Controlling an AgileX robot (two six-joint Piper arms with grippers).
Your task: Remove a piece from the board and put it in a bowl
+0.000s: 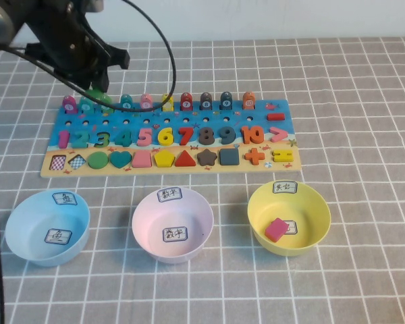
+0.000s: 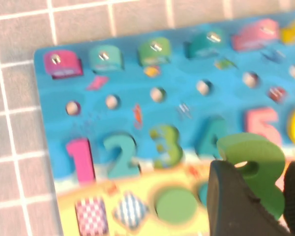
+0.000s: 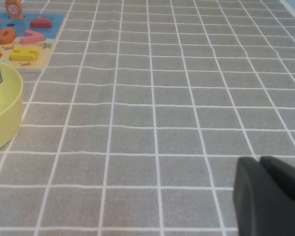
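My left gripper is shut on the green numeral 3 and holds it lifted above the board, over the 4 and 5. In the high view the left gripper hangs over the board's far left end, with a bit of green showing beneath it. The 3 recess shows below the piece, between the teal 2 and 4. The pale pink bowl stands empty in front of the board's middle. My right gripper is shut and empty over bare tablecloth, out of the high view.
A light blue bowl stands at the front left. A yellow bowl at the front right holds a pink square piece; it also shows in the right wrist view. A black cable arcs over the board's far side.
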